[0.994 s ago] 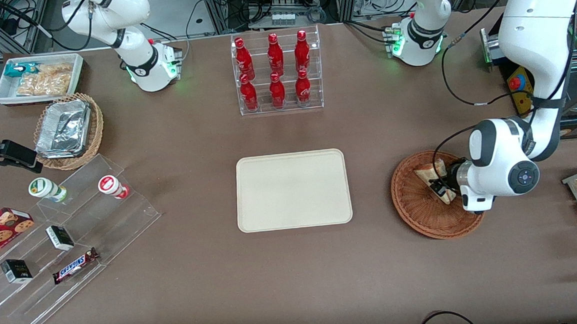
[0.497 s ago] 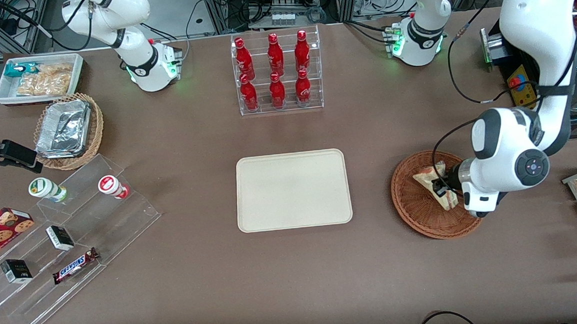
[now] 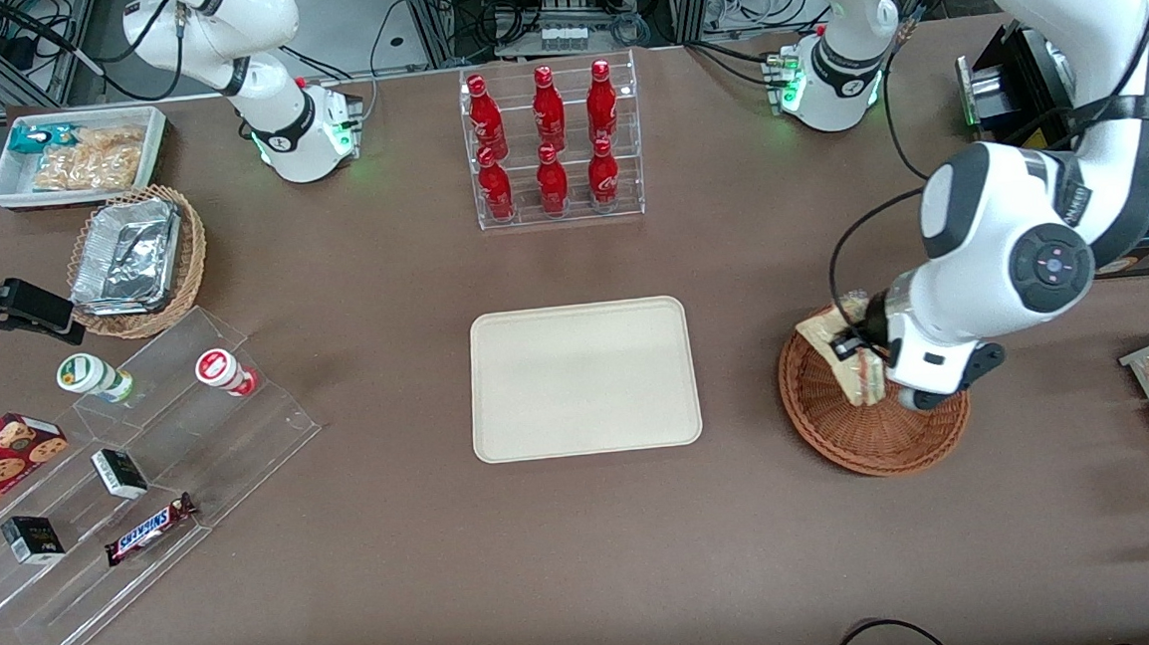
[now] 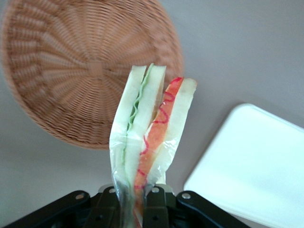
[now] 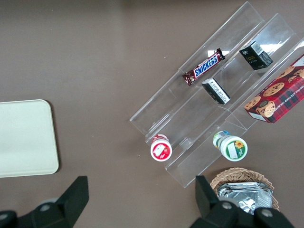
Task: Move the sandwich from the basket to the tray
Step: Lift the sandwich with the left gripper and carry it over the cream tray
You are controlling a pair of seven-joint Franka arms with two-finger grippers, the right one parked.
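Left wrist view, pincer (image 4: 135,199) clamping sandwich (image 4: 149,128), above basket (image 4: 71,71)

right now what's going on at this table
The working left arm's tool is shut on the wrapped sandwich and holds it in the air above the reddish-brown basket, which has nothing else in it. The cream tray beside the basket, toward the middle of the table, has nothing on it yet, so the sandwich's move to it is not done.

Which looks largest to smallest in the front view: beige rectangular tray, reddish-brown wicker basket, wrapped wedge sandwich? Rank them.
1. Beige rectangular tray.
2. Reddish-brown wicker basket.
3. Wrapped wedge sandwich, raised above the basket in the gripper, slightly nearer the camera yet clearly smallest.
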